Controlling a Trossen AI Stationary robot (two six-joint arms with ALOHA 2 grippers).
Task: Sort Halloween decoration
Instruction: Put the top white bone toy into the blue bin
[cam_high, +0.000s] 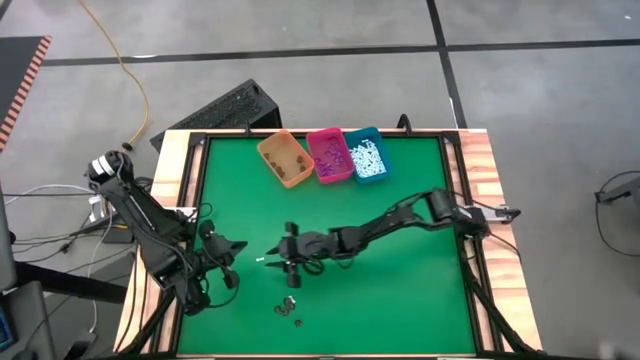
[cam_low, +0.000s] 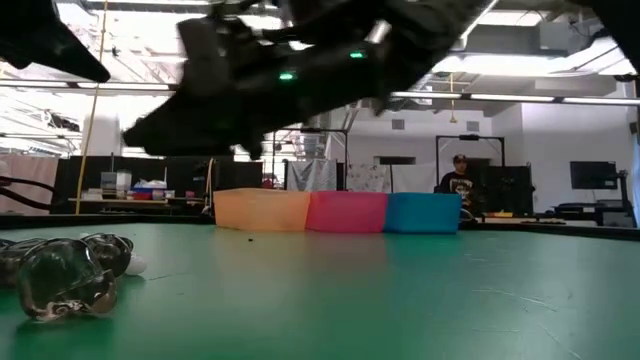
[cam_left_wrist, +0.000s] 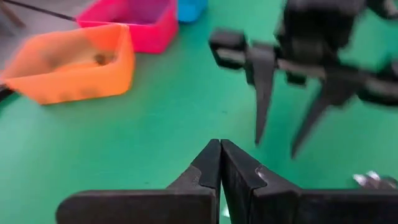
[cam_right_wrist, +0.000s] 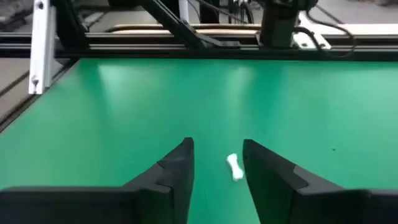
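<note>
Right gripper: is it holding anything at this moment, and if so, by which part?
Nothing is held. The right gripper has its jaws open over the green table, with a small white stick lying on the mat between them, not gripped.

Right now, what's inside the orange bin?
The orange bin holds a few dark brown pieces, clustered toward one end. The rest of its floor looks bare; the near wall hides the contents in the low view.

Green bench (cam_high: 400, 290) framed in wood, with orange bin (cam_high: 284, 159), pink bin (cam_high: 330, 154) and teal bin (cam_high: 366, 153) side by side at its far edge; yellow cable (cam_high: 128, 70) across grey floor; person (cam_low: 459, 183) standing in room beyond.
</note>
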